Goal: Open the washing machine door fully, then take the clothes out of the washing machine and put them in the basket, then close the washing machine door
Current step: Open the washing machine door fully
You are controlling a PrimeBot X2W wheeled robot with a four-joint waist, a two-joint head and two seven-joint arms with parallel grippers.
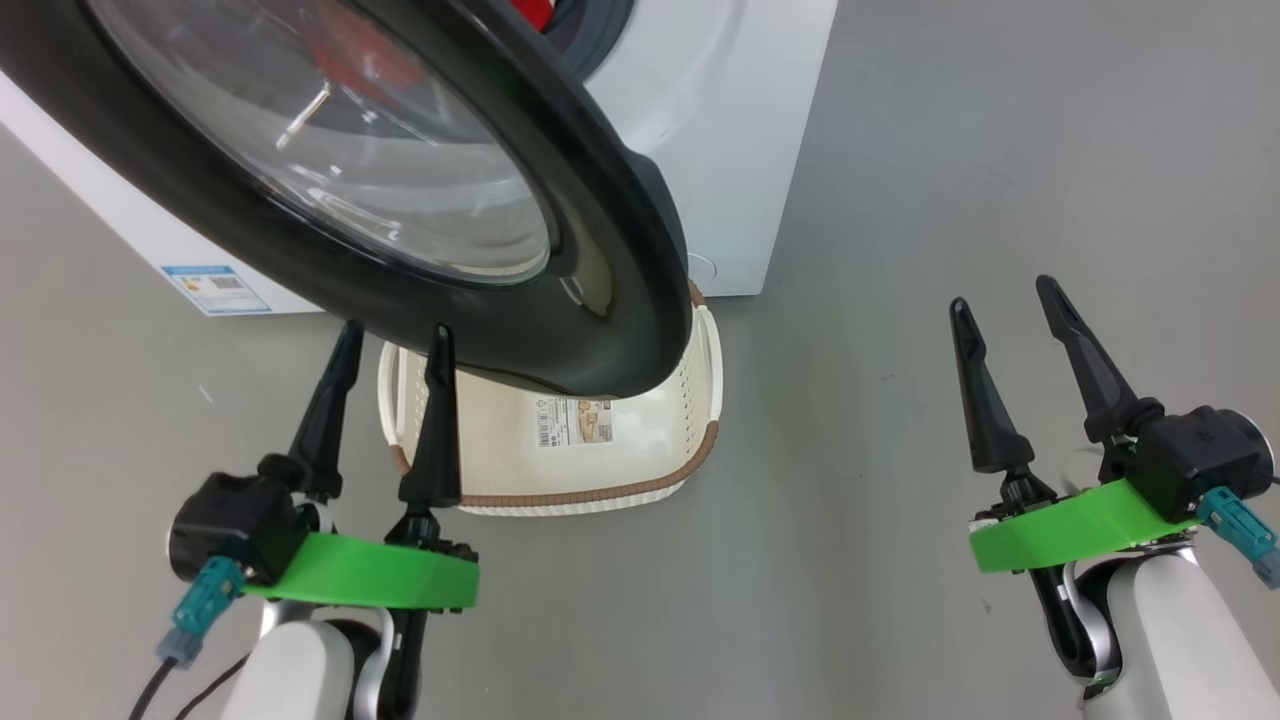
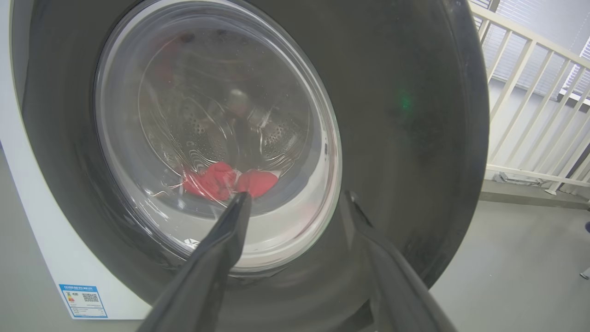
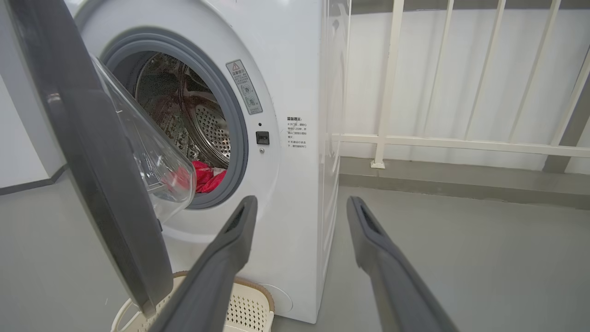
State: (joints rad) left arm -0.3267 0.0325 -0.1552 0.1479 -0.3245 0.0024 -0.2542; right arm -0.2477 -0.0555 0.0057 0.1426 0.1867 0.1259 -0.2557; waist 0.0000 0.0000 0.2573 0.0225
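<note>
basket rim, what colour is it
The basket rim is brown with a woven look; the head view shows it best.

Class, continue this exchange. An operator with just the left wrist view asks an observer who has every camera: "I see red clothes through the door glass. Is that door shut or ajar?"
Observer: Ajar. In the right wrist view the door stands swung away from the washing machine, leaving its round opening exposed.
Operator: Where is the basket?
Observer: The basket sits on the floor in front of the machine, partly under the door's lower edge.
Operator: And the right hand?
Observer: The right hand is open and holds nothing, above the floor to the right of the basket.
</note>
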